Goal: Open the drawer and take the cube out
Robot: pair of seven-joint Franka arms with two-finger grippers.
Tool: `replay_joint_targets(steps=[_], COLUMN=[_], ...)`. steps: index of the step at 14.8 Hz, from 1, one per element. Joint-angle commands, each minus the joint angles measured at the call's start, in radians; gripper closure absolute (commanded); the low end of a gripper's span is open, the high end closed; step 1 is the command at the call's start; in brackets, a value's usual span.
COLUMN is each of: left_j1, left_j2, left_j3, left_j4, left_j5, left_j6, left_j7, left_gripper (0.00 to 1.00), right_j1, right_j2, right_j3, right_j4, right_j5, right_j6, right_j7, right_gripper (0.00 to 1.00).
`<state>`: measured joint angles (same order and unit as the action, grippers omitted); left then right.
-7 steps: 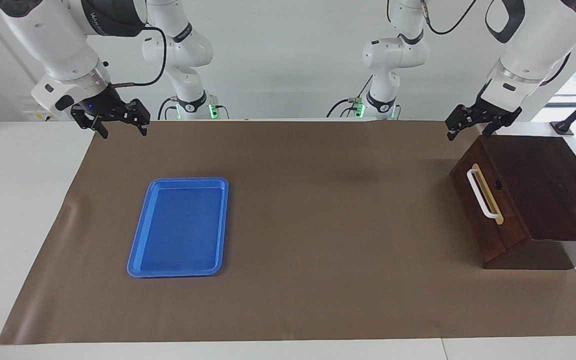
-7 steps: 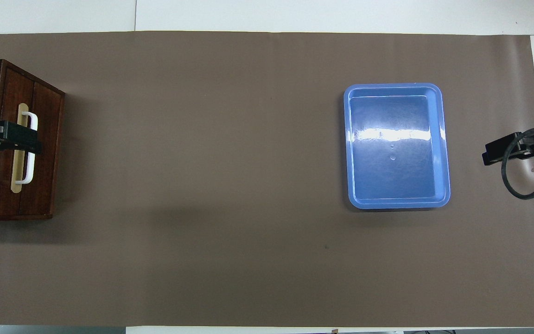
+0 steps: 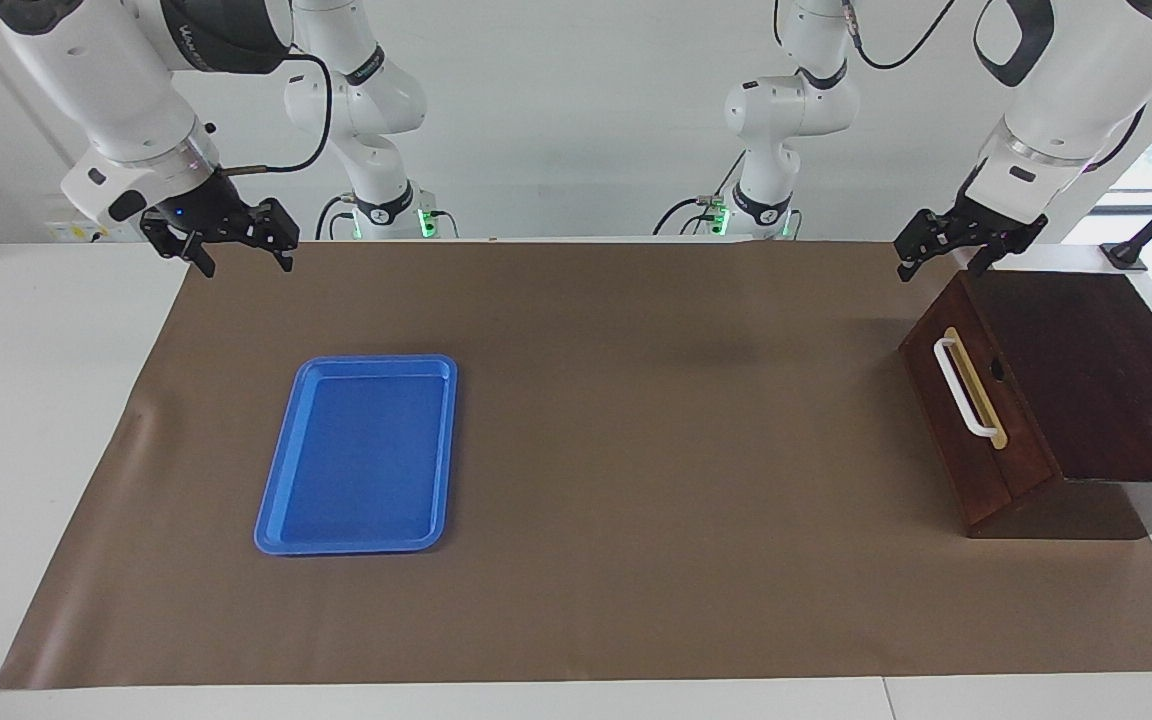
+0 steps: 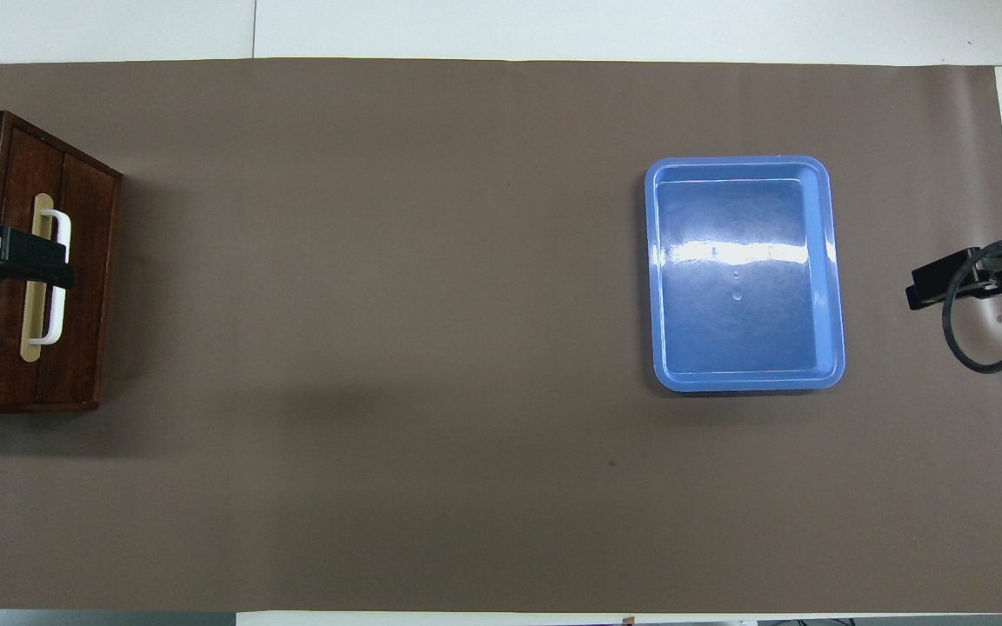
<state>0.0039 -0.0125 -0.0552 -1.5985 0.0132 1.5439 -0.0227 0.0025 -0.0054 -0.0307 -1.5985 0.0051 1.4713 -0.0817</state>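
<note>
Nearest the robots you have both grippers, up in the air and holding nothing. Your left gripper [image 3: 944, 260] hangs over the robot-side top edge of the dark wooden box [image 3: 1096, 370] at the left arm's end of the table; its fingers stand apart, with nothing between them. From overhead the same gripper [image 4: 10, 261] lies across the drawer front, yet the facing view shows it raised clear of the wood and not touching it. Your right gripper [image 3: 233, 252] hovers over the edge of the brown paper sheet [image 3: 636, 420] at the right arm's end, its two fingers also spread wide and empty; a black cable loops from its wrist.

Farther out on the sheet you find the blue plastic tray [image 3: 281, 470], lying flat toward the right arm's end with nothing in it, well apart from both grippers.

At about the same depth, toward the left arm's end, the drawer [image 3: 971, 420] sits fully shut in its box, the front facing the middle of the table. Its white bar handle [image 3: 964, 388] runs along a tan strip [image 3: 996, 420] on the reddish-brown front, and nothing touches it.

You cannot see the cube in either view.
</note>
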Motion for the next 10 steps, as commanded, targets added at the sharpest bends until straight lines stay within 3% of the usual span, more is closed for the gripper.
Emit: replay_joint_targets(steps=[1, 3, 5, 7, 10], left_j1=[-0.039, -0.073, -0.125, -0.134, -0.118], left_j2=[0.005, 0.011, 0.047, 0.100, 0.161], left_j3=[0.005, 0.008, 0.008, 0.006, 0.008], left_j4=[-0.038, -0.079, -0.126, -0.135, -0.167], left_j5=[0.075, 0.129, 0.258, 0.373, 0.438], left_j6=[0.074, 0.166, 0.266, 0.327, 0.432], left_j7=[0.021, 0.015, 0.012, 0.007, -0.025], left_gripper=[0.00, 0.00, 0.00, 0.00, 0.00], right_j1=[-0.001, -0.018, -0.029, -0.019, -0.010], right_j2=[-0.024, -0.021, -0.022, -0.021, -0.013], right_j3=[0.006, 0.005, 0.005, 0.005, 0.006], right_j4=[-0.027, -0.027, -0.038, -0.038, -0.038], right_j5=[-0.017, -0.004, -0.004, -0.004, -0.002], right_j6=[0.020, 0.049, 0.104, 0.118, 0.141], right_j7=[-0.021, -0.021, -0.007, 0.098, 0.329], right_gripper=[0.00, 0.00, 0.00, 0.00, 0.00])
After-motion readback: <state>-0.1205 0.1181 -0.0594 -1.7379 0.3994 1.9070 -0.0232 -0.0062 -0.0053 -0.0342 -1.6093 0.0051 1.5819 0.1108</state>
